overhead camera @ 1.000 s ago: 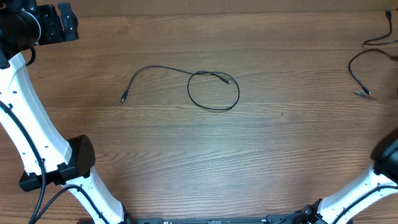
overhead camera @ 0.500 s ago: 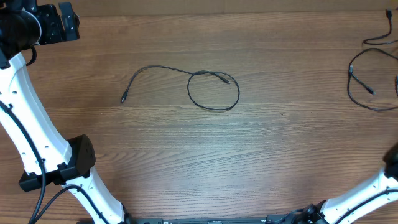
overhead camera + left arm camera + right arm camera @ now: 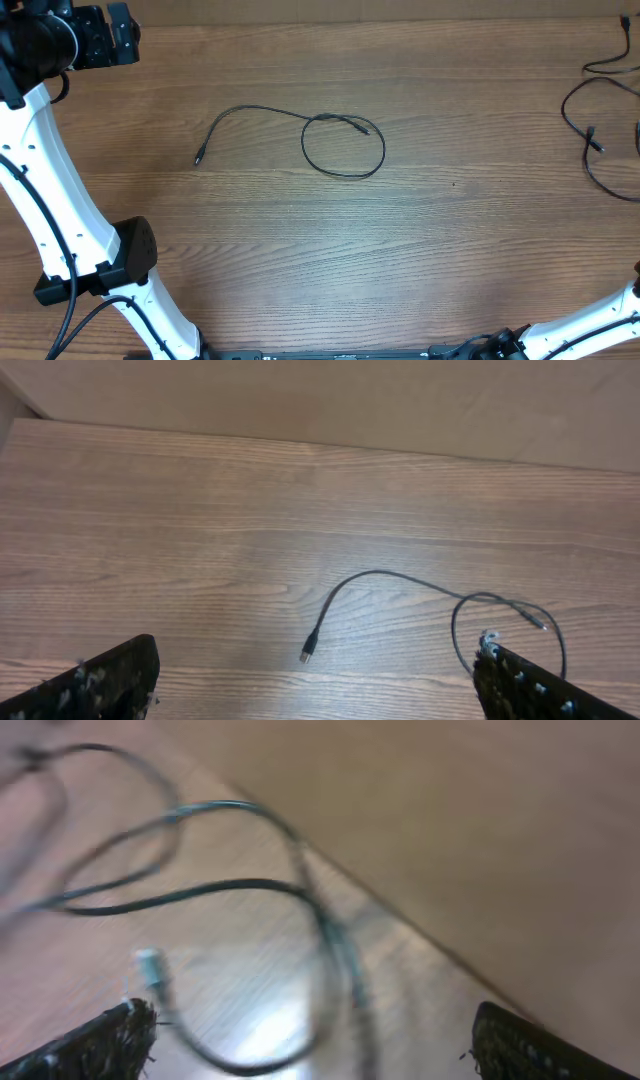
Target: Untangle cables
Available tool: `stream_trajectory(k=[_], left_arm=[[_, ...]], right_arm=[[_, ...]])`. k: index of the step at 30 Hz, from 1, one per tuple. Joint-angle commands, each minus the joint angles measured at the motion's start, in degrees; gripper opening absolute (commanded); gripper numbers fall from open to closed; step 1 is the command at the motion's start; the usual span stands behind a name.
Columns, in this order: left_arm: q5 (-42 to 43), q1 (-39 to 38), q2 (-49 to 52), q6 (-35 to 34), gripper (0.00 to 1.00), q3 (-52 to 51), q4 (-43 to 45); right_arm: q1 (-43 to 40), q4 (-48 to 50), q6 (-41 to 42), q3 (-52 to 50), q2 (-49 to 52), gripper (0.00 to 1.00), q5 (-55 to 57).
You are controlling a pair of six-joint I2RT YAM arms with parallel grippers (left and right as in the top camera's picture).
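One thin black cable (image 3: 343,146) lies mid-table in a single loop, and its tail runs left to a plug (image 3: 198,159). The left wrist view shows the same cable (image 3: 400,578) and plug (image 3: 309,651) ahead of my left gripper (image 3: 315,695), which is open and empty. Overhead, that gripper (image 3: 122,45) hovers at the far left corner. More cables (image 3: 590,135) lie in loose loops at the table's right edge. They appear blurred (image 3: 250,890) just in front of my right gripper (image 3: 315,1050). Its jaws stand wide apart with nothing gripped.
The wooden table (image 3: 330,260) ends at a pale wall along the far side (image 3: 400,400). My left arm's white links (image 3: 60,220) stand along the left edge. Only a bit of the right arm (image 3: 600,320) shows at the bottom right corner.
My right gripper has gone from shut to open, and the right arm has drawn mostly out of the overhead view. The right-edge cables shifted and spread. The left gripper edged slightly right.
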Motion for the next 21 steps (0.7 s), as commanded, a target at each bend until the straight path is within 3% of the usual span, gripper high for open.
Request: stream_trajectory(k=[1, 7, 13, 17, 19, 21], left_arm=[[0.9, -0.3, -0.6, -0.7, 1.0, 0.3, -0.1], [0.9, -0.3, -0.6, -0.3, 1.0, 0.3, -0.1], [0.9, -0.3, -0.6, -0.3, 1.0, 0.3, 0.7], [0.9, -0.3, -0.6, -0.3, 1.0, 0.3, 1.0], [0.9, -0.3, -0.6, -0.3, 1.0, 0.3, 1.1], [0.9, -0.3, -0.5, -0.3, 1.0, 0.3, 1.4]], right_arm=[[0.4, 2.0, 0.1, 0.7, -3.3, 1.0, -16.5], [4.5, 3.1, 1.8, 3.2, -15.9, 1.0, -21.4], [15.2, -7.1, 1.3, 3.3, -29.2, 1.0, -28.5], [28.3, -14.1, 0.0, 3.1, -30.7, 0.98, -42.7], [37.8, -15.4, -0.7, 1.8, -29.5, 0.98, -43.0], [52.3, -17.0, -3.2, 0.9, -25.5, 0.98, -36.9]])
